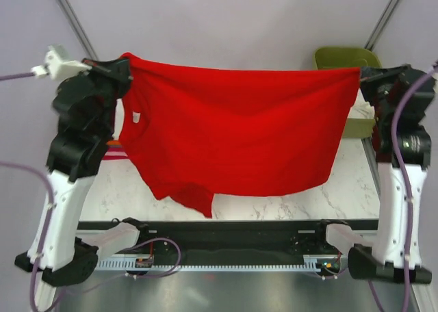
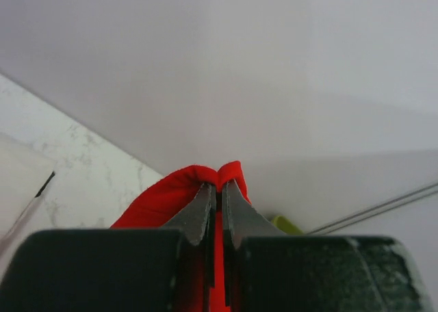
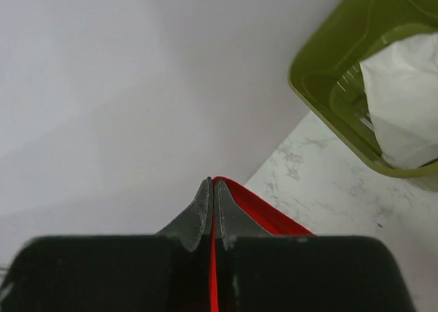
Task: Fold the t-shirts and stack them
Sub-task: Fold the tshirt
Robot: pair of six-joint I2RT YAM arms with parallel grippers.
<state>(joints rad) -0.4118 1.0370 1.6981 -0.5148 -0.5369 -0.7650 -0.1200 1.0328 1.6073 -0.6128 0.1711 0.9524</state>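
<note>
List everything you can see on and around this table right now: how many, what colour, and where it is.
bright red cotton t-shirt: one, red, held spread in the air above the table between the two grippers
olive-green plastic bin: one, olive green, far right of the table
white cloth: one, white, inside the bin
orange fabric edge: one, orange, on the table behind the left arm, mostly hidden
white marble-patterned table: one, white with grey veins, under everything
left gripper: one, black, jaws shut on one upper corner of the shirt
right gripper: one, black, jaws shut on the other upper corner
</note>
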